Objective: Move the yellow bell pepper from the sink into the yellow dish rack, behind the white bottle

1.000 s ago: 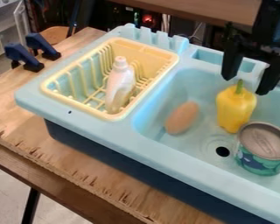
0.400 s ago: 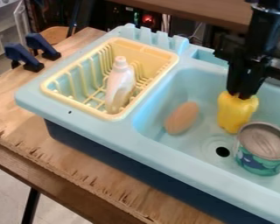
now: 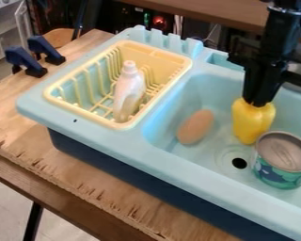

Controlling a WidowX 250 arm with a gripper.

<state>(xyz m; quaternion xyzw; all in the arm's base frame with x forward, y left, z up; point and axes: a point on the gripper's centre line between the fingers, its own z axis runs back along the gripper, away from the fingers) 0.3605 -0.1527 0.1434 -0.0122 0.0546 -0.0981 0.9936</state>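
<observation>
A black gripper (image 3: 258, 103) hangs over the right side of a pale blue toy sink (image 3: 197, 162). A second ago its two fingers were spread apart above a yellow pepper (image 3: 253, 122), with the green stem standing between them. Since then it has come down, and the fingers have drawn together; now they pinch the pepper at its stem, which they hide. Over the last instant the gripper and pepper have shifted very slightly to the left together, which suggests that the hold is firm.

The pepper is upright in the basin, its lower end just beside a can (image 3: 282, 160) with a blue-green label, on its near right side. Whether its base touches the basin floor is hard to tell. The grasp looks made, but the pepper seems not yet lifted; raising it would be the natural next step, with care not to knock the can.

Nothing else has moved: a brown egg-shaped toy (image 3: 195, 127) lies to the left of the pepper, and a white bottle (image 3: 128, 92) stands in the yellow rack (image 3: 77, 113) at the far left.
</observation>
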